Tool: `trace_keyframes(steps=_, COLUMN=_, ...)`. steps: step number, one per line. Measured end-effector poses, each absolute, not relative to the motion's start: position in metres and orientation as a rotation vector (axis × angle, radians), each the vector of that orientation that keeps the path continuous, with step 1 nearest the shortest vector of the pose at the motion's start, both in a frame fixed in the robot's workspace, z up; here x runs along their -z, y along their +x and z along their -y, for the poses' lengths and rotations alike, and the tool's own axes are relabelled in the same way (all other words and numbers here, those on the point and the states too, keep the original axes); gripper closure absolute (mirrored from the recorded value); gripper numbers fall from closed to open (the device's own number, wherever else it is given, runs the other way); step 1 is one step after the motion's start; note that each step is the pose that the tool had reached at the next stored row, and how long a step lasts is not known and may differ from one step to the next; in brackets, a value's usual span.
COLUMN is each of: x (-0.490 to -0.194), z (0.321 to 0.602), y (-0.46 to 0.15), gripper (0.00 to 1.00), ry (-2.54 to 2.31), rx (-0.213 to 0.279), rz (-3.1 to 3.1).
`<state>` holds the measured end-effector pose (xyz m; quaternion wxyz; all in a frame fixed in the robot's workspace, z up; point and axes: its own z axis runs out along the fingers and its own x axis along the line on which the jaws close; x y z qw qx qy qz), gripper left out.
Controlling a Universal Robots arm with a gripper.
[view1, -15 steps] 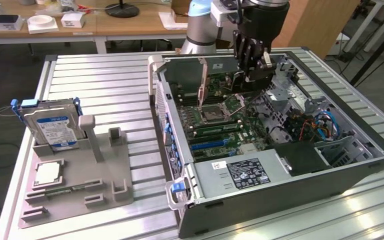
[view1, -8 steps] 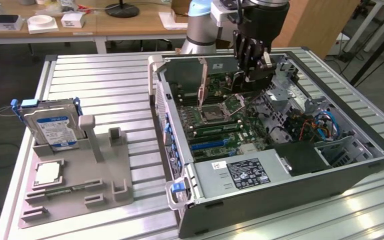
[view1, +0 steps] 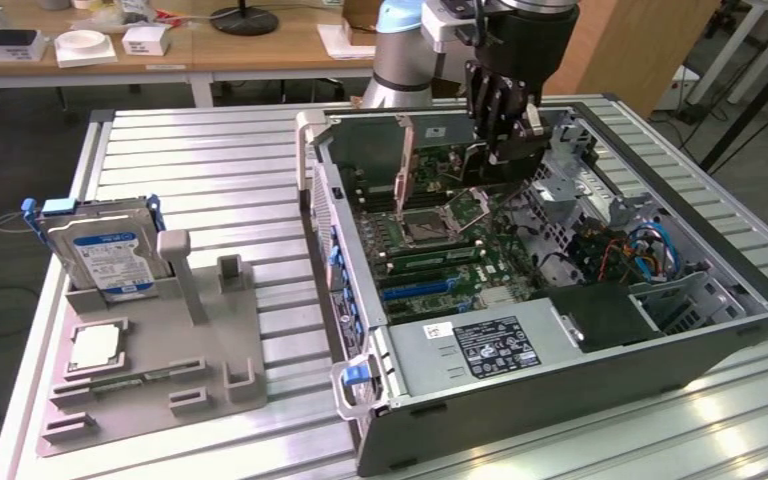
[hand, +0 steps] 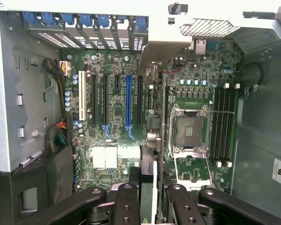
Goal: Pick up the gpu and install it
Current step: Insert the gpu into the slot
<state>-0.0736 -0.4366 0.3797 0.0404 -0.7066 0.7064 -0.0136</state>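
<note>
My fingers point(hand: 126, 206) clenched on gpu point(hand: 148, 183), card edge-on between them, upright over motherboard point(hand: 110, 140) inside open computer case point(view1: 571, 400). Blue slot point(hand: 128, 101) beyond. Farther off on surface point(view1: 197, 160): hard drive point(view1: 107, 258) upright in grey holder point(view1: 157, 370).

The arm point(view1: 404, 45) points straight down, fingers point(hand: 126, 201) clamped on the gpu point(hand: 148, 164).

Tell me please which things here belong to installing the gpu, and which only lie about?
Job: gpu, gripped in the tool; open computer case; its motherboard.
Lying about: hard drive, processor and memory stick on the grey holder.
</note>
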Motion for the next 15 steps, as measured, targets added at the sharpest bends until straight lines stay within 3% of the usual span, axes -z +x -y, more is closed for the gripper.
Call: trace_keyframes(steps=15, x=-0.3796, z=0.4367, y=-0.0722, gripper=0.72, ry=-2.175, rx=0.018, rz=-2.175)
